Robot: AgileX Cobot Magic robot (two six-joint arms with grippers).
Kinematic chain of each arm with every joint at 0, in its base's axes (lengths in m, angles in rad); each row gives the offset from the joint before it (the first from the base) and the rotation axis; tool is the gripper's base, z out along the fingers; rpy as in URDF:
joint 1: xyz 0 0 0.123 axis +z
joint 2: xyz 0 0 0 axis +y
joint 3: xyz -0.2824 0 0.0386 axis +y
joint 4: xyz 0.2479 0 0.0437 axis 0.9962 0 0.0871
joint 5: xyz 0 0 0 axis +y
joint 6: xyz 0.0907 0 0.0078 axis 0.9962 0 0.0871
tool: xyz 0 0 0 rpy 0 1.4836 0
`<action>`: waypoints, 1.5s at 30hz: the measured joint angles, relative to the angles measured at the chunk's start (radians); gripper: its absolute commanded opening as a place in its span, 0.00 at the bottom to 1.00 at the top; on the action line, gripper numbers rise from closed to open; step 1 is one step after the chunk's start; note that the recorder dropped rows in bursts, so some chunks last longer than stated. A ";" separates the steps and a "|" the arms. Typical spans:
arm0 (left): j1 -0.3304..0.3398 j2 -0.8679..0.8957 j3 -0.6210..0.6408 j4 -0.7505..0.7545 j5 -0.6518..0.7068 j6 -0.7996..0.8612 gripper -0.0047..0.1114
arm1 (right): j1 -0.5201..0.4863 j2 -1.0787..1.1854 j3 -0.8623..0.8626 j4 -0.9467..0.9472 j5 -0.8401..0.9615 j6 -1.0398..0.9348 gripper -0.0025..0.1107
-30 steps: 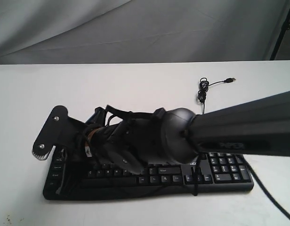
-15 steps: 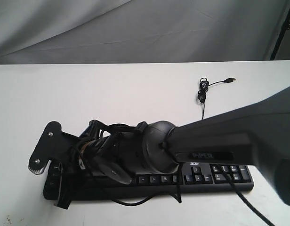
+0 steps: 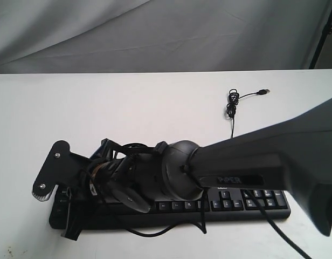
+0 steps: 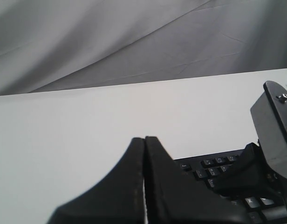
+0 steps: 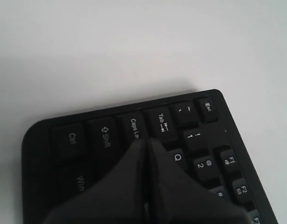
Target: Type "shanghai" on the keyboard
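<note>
Right gripper (image 5: 147, 145) poised at the Esc end of the keyboard (image 5: 199, 140).
Its fingers are pressed together, tips just beside the Caps Lock and Tab keys; whether they touch cannot be told. The keyboard lies flat on the white table (image 3: 155, 102). The left gripper (image 4: 144, 142), likewise pressed together, hangs near that same end.

White table (image 3: 155, 102) carrying a black keyboard (image 3: 252, 202); a thin black cable (image 3: 231, 107) lies coiled on the tabletop behind the keyboard, toward its number-pad end.
</note>
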 measured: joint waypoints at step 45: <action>0.000 0.000 0.000 0.000 0.000 0.000 0.04 | -0.105 -0.214 0.193 0.025 0.037 0.078 0.02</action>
